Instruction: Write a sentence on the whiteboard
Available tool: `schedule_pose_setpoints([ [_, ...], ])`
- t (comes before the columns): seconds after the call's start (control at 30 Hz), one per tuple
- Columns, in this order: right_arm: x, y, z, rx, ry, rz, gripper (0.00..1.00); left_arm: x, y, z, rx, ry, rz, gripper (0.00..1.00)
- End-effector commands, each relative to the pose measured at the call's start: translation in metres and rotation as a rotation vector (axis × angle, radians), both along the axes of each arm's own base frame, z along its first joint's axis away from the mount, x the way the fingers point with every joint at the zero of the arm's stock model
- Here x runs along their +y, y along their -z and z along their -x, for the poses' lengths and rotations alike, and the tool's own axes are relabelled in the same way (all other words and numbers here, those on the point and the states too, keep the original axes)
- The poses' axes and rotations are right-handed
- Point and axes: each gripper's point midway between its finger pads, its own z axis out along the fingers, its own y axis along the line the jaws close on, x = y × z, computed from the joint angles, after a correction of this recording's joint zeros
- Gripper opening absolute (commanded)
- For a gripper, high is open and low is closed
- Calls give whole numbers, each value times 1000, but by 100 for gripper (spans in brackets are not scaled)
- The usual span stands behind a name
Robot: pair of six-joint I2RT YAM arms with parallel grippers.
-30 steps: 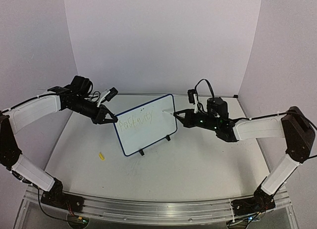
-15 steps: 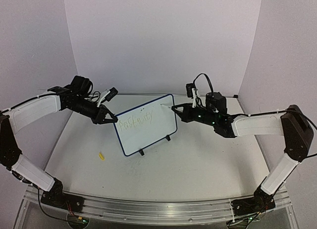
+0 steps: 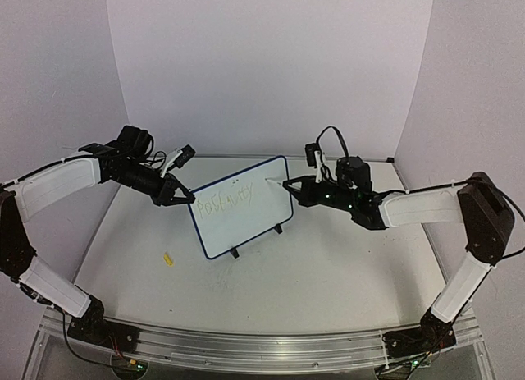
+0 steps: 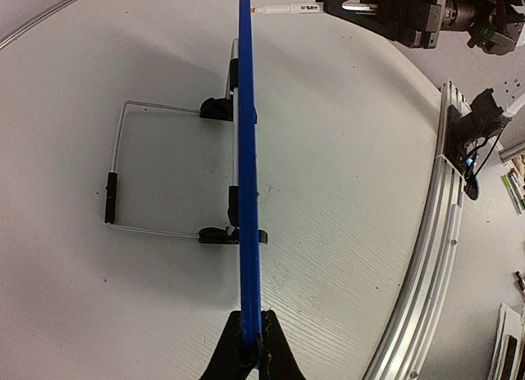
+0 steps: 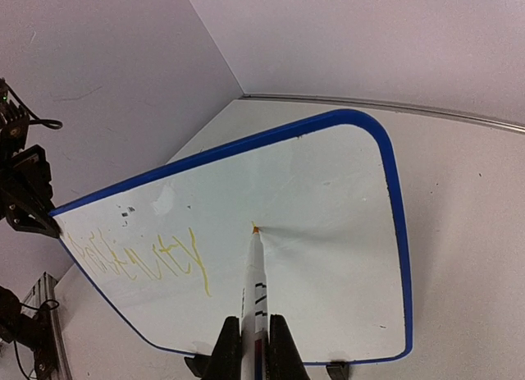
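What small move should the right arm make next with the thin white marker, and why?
Probably draw the next letter's first stroke with the thin white marker. Its tip sits at bare surface of the blue-framed whiteboard, just past the yellow handwritten word; the right gripper is shut on it and the left gripper clamps the board's edge.
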Motion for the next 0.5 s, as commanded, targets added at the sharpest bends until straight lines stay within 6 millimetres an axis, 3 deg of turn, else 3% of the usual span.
schedule_pose_setpoints([
  [0.0,1,-1,-6,-18,27,-3,0,-5,-6,2,3,27,2,0],
  [0.27,-4,22,-1,36,33,17,0,-5,-5,1,5,27,2,0],
  [0.47,-4,28,0,52,32,22,0,-5,-5,1,5,26,1,0],
])
